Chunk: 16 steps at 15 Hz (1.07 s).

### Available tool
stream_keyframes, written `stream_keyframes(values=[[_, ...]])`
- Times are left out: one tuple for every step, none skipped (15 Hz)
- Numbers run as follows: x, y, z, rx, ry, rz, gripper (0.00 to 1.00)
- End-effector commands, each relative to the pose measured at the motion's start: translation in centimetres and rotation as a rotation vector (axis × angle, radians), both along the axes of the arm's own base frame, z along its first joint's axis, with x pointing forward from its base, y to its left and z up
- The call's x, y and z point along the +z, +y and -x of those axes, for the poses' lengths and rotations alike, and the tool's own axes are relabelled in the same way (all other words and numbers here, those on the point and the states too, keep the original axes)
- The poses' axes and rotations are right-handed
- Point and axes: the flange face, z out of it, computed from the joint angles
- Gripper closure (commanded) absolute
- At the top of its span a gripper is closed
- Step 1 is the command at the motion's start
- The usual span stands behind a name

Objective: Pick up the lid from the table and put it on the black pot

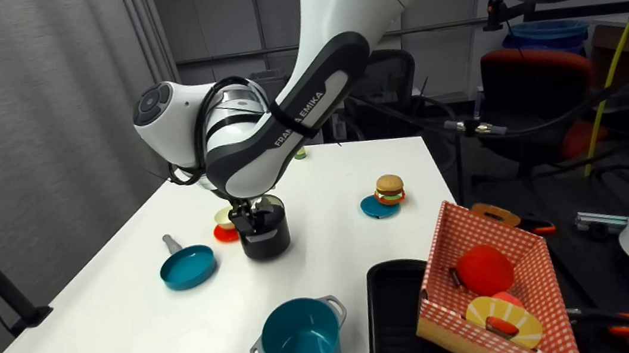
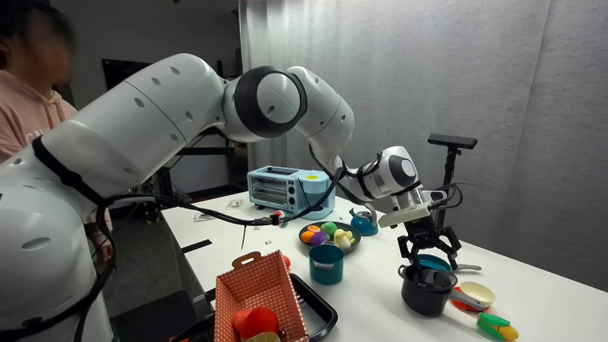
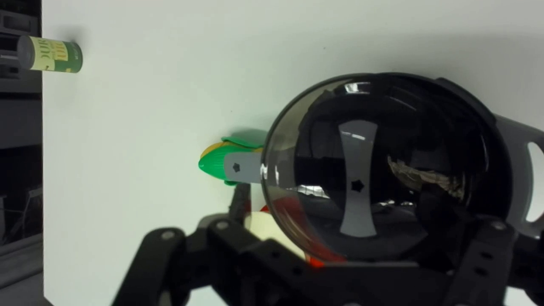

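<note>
The black pot (image 1: 266, 243) stands on the white table; it also shows in an exterior view (image 2: 422, 299), with a long grey handle on one side and a loop on the other. The lid (image 3: 314, 238) is smoky see-through with a grey bar handle. It lies over the pot's mouth, and in the wrist view its edge reaches past the pot rim on the long-handle side. My gripper (image 2: 436, 270) is open just above the lid, and it also shows in the wrist view (image 3: 340, 199). The bar handle lies between the spread fingers, apart from both. The right fingertip is dark and hard to make out.
Close to the pot are a teal pan (image 1: 188, 268), a cream bowl (image 2: 476, 292) on a red plate and a green-yellow corn toy (image 2: 496, 327). A teal pot (image 2: 326, 266), a black tray (image 1: 395, 322) and a checkered basket (image 1: 439, 311) stand nearer the base.
</note>
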Motion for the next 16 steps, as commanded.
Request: stream_keyframes(values=[[0.9,-0.5,-0.3,0.009,-0.003,0.022,0.0],[1.1,-0.8,-0.2,0.004,-0.006,0.021,0.0],[1.3,-1.1,-0.2,0.002,-0.007,0.021,0.0],[1.6,-1.3,-0.1,0.0,-0.011,0.023,0.0],[2.1,-1.5,0.1,-0.001,-0.014,0.022,0.0],[3.1,-1.4,0.4,0.002,-0.014,0.017,0.0],[3.9,-1.6,0.8,0.0,-0.01,0.017,0.0],[4.9,-1.8,1.2,-0.005,-0.012,0.023,0.0],[5.8,-1.9,1.6,-0.013,-0.018,0.033,0.0],[6.6,-2.2,1.9,-0.032,-0.035,0.047,0.0],[7.5,-2.6,2.3,-0.043,-0.039,0.047,0.0],[8.3,-3.5,2.8,-0.058,-0.048,0.052,0.0],[9.1,-4.0,3.4,-0.068,-0.055,0.055,0.0],[10.0,-4.6,4.2,-0.073,-0.058,0.057,0.0],[10.8,-5.4,5.0,-0.077,-0.056,0.06,0.0],[11.6,-6.1,5.9,-0.085,-0.056,0.064,0.0]])
